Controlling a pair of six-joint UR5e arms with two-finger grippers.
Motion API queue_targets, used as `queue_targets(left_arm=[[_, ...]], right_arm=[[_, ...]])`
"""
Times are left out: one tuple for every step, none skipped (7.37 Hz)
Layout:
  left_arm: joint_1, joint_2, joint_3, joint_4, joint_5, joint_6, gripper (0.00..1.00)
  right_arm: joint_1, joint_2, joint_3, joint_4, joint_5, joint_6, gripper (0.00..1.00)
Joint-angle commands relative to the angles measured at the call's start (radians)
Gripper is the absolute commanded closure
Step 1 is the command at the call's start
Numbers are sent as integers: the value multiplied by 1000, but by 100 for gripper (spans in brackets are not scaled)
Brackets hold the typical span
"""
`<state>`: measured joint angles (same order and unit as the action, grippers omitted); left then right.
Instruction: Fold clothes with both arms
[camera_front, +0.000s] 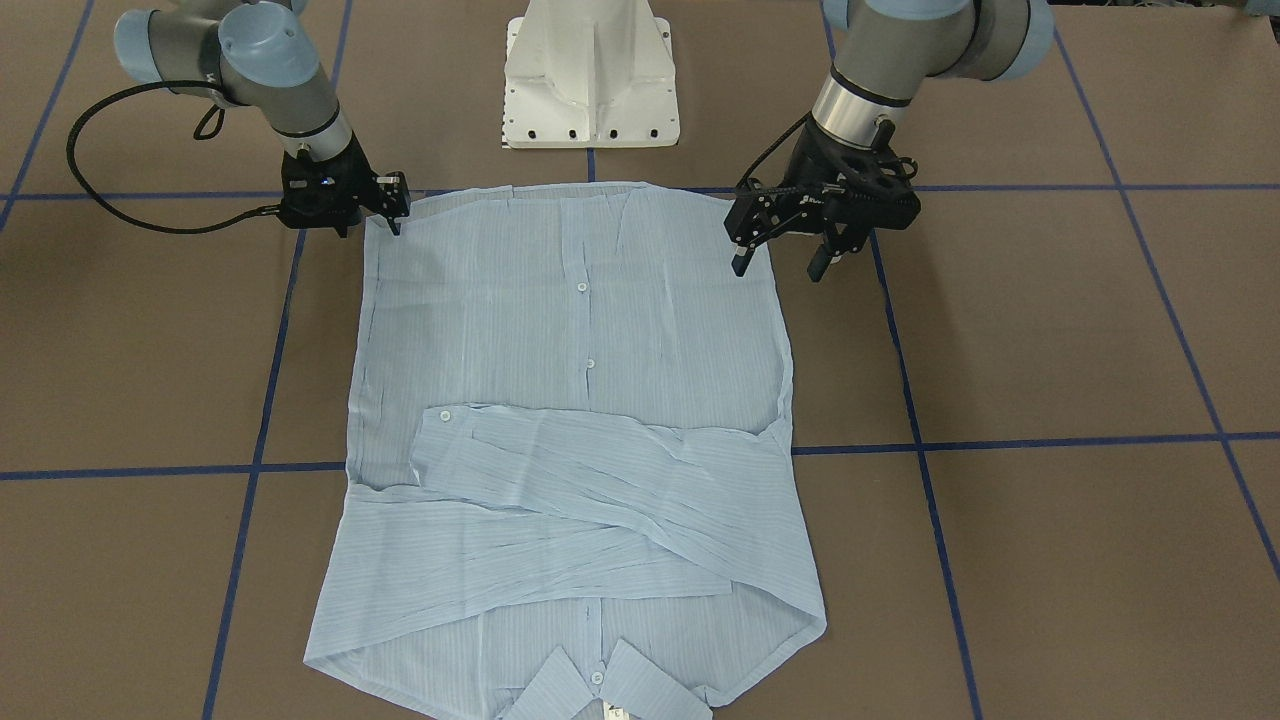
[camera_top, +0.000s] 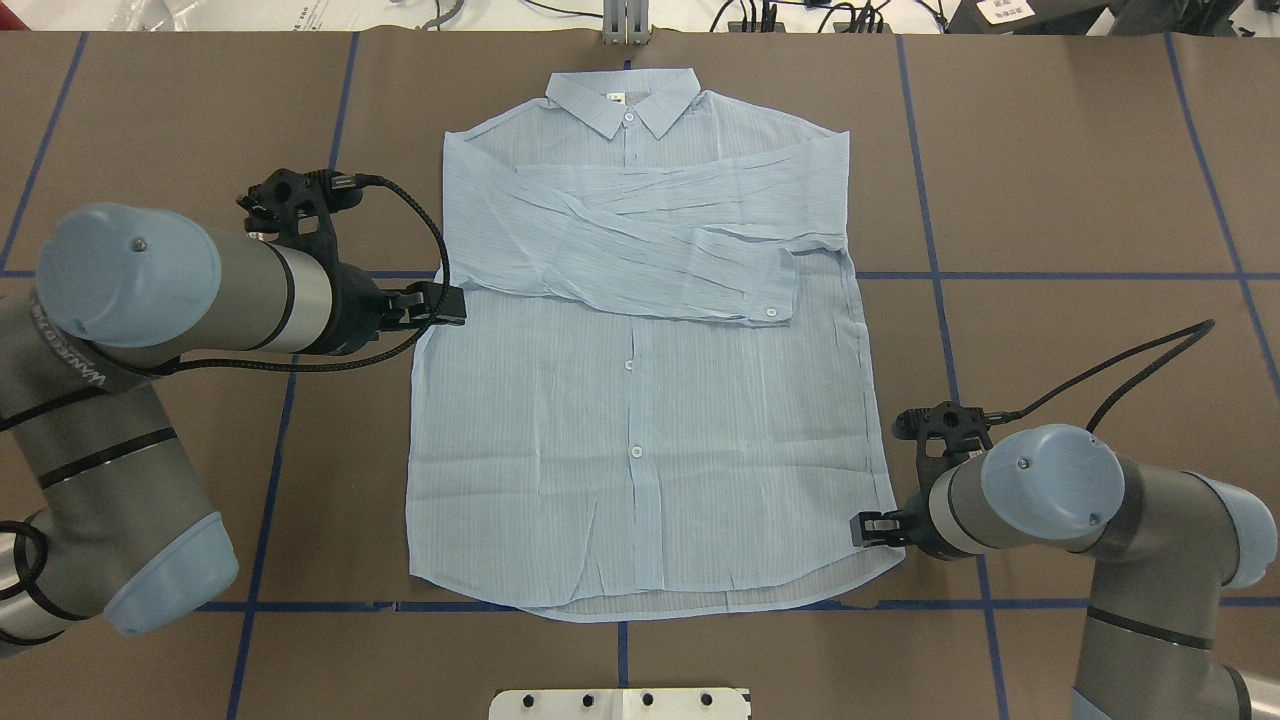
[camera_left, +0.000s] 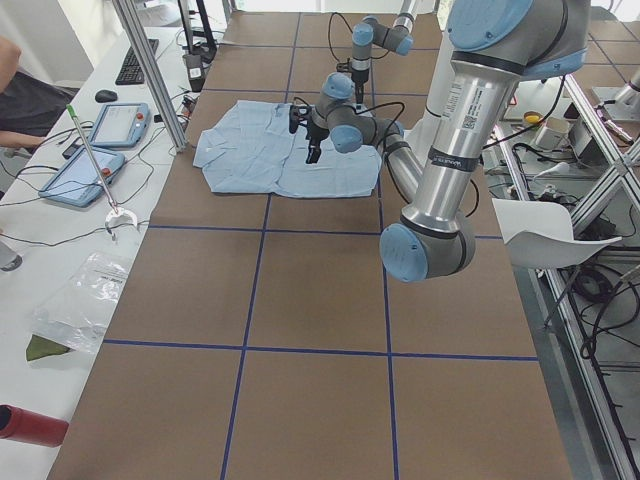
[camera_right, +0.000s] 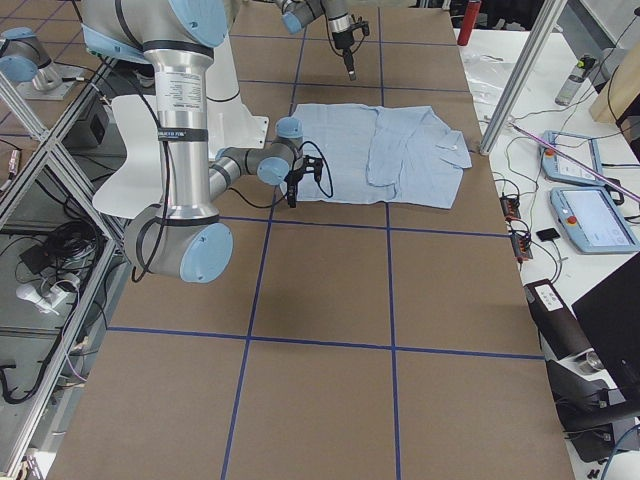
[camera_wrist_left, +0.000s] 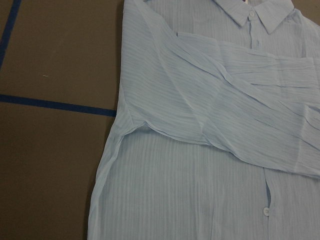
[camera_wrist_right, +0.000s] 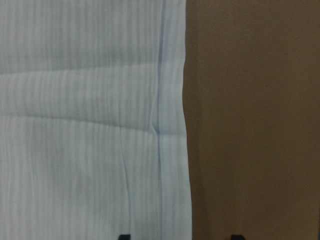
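You'll find the shirt (camera_top: 640, 400) spread flat and face up in the middle of the brown table (camera_top: 1080, 200). It is pale blue, thin and finely striped, and buttoned down the front with small white buttons. Its collar (camera_top: 620, 100) lies at the far side from the robot and its hem at the side nearest the base. Both sleeves (camera_top: 650, 235) are laid across the chest and cross each other there, with one cuff (camera_top: 775, 290) ending near the shirt's edge on the robot's right. The body below the sleeves is fairly smooth, with only light creases. Look at the left gripper (camera_front: 779, 262): its jaws stand well apart with nothing between them. In the overhead view it hangs over the shirt's edge on the robot's left, about level with the armpit, and its wrist camera looks down on the cloth from some way up. The right gripper (camera_front: 370, 226) is at the hem corner on the robot's right, also spread wide and gripping nothing. In its wrist view, one of the fingertips (camera_wrist_right: 124, 236) is over the cloth and the other is over bare table, so they straddle the side edge. You cannot tell from these views whether they touch the fabric.
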<state>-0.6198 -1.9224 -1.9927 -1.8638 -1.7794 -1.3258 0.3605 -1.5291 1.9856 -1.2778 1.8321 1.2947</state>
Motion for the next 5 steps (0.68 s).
queue_targets(left_arm=[[0, 2, 0, 0, 0, -1, 0], [0, 2, 0, 0, 0, -1, 0], [0, 2, 0, 0, 0, -1, 0], [-1, 0, 0, 0, 0, -1, 0], [0, 0, 0, 0, 0, 0, 0]], right_arm=[[0, 1, -1, -3, 24, 0, 35], [0, 3, -1, -3, 27, 0, 40], [0, 1, -2, -5, 29, 0, 41], [1, 1, -1, -5, 35, 0, 41], [1, 1, -1, -5, 41, 0, 42]])
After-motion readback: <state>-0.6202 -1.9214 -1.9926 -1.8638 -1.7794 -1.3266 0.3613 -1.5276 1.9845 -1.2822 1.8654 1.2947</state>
